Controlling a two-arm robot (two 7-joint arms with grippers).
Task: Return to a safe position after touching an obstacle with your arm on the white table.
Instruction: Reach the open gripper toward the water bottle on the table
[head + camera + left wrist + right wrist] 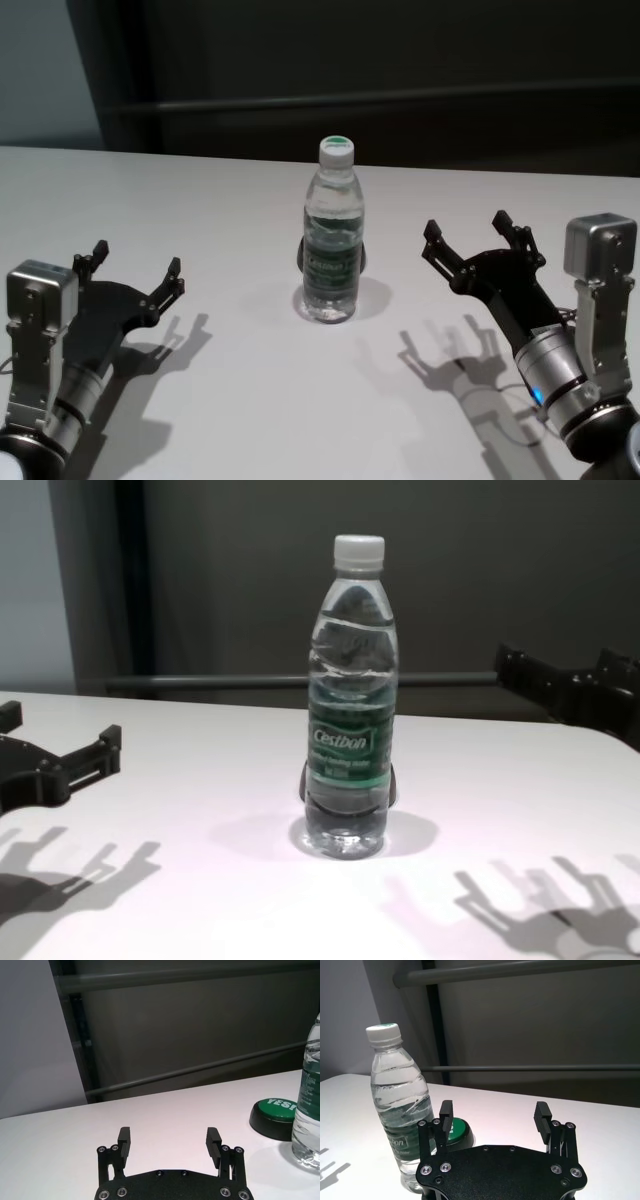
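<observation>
The obstacle, a clear water bottle (332, 240) with a white cap and a green label band, stands upright in the middle of the white table (230, 400). It also shows in the chest view (350, 700), the left wrist view (309, 1090) and the right wrist view (400, 1105). My left gripper (136, 260) is open and empty, low over the table well to the left of the bottle. My right gripper (468, 228) is open and empty, to the right of the bottle and apart from it. Neither arm touches the bottle.
A low black button with a green top (274, 1115) sits on the table right behind the bottle; it also shows in the right wrist view (456, 1129). A dark wall with horizontal rails (200, 1067) runs behind the table's far edge.
</observation>
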